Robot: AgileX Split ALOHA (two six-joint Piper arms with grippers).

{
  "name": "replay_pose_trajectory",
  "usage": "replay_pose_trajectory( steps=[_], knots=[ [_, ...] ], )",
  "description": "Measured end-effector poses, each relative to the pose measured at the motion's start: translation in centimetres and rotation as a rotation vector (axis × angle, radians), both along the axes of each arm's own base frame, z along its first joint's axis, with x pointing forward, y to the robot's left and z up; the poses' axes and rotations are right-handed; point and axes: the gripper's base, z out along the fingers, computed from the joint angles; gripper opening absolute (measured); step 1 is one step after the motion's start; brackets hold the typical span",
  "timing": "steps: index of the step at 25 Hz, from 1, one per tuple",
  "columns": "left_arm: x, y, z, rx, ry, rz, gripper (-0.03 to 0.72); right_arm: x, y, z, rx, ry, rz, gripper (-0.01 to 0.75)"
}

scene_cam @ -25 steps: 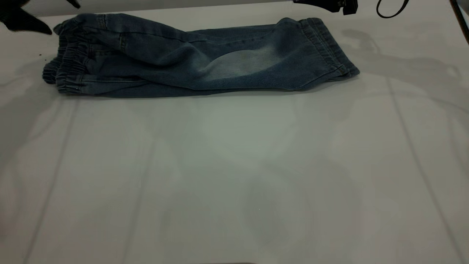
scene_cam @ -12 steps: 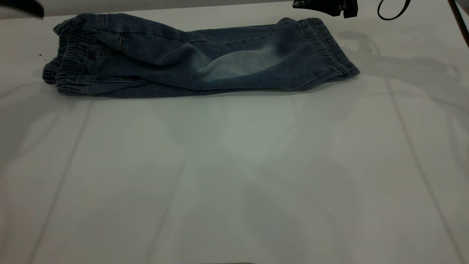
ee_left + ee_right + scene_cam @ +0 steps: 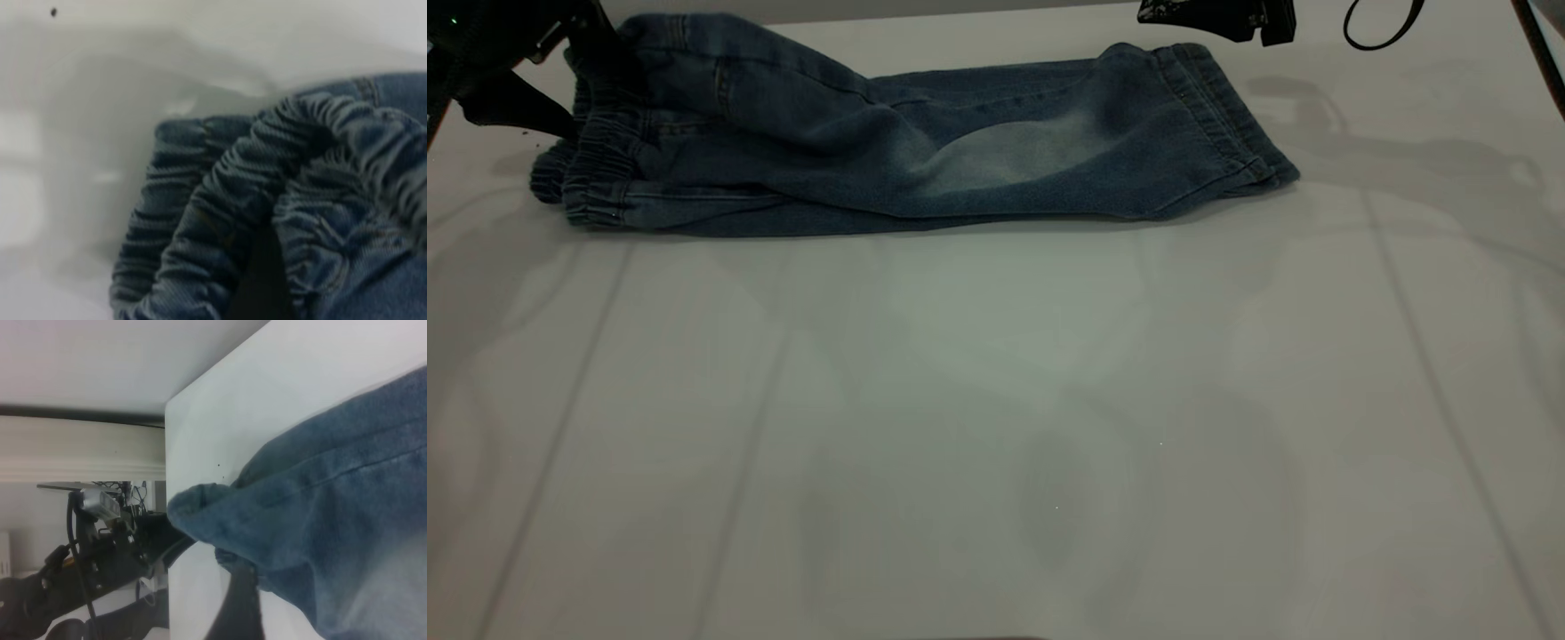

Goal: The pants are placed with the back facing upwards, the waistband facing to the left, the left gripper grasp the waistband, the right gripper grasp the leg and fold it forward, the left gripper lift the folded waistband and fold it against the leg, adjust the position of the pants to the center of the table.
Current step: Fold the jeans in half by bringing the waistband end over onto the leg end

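A: Two folds to make, and I'd judge the first is done: the pants (image 3: 907, 142) lie doubled lengthwise at the table's (image 3: 996, 400) far edge, the waistband (image 3: 591, 169) at the left, the leg (image 3: 1005, 151) with the pale patch on top.

B: And the left gripper (image 3: 560, 71)?

A: At the waistband's far corner, still open; that corner is not yet gripped. The right gripper (image 3: 1218, 13) waits above the hem, grip unreadable.

B: How to do it well?

A: Lift both layers together, carry them over toward the hem, and lay them flat.
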Motion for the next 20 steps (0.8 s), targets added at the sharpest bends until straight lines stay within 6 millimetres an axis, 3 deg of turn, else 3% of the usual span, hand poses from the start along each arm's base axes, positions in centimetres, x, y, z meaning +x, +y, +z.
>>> replay_pose_trajectory(
  steps=[6, 11, 20],
  knots=[
    [-0.9, -0.6, -0.3, -0.039, 0.096, -0.074, 0.528, -0.1, 0.0, -0.1, -0.015, 0.0, 0.014, 0.58],
    [-2.2, -0.4, 0.0, 0.042, 0.214, -0.187, 0.528, -0.2, 0.0, -0.2, -0.025, 0.0, 0.023, 0.58],
    [-2.3, 0.8, 0.5, 0.171, 0.232, -0.146, 0.528, -0.2, 0.0, -0.2, -0.026, 0.0, 0.025, 0.58]
  ],
)
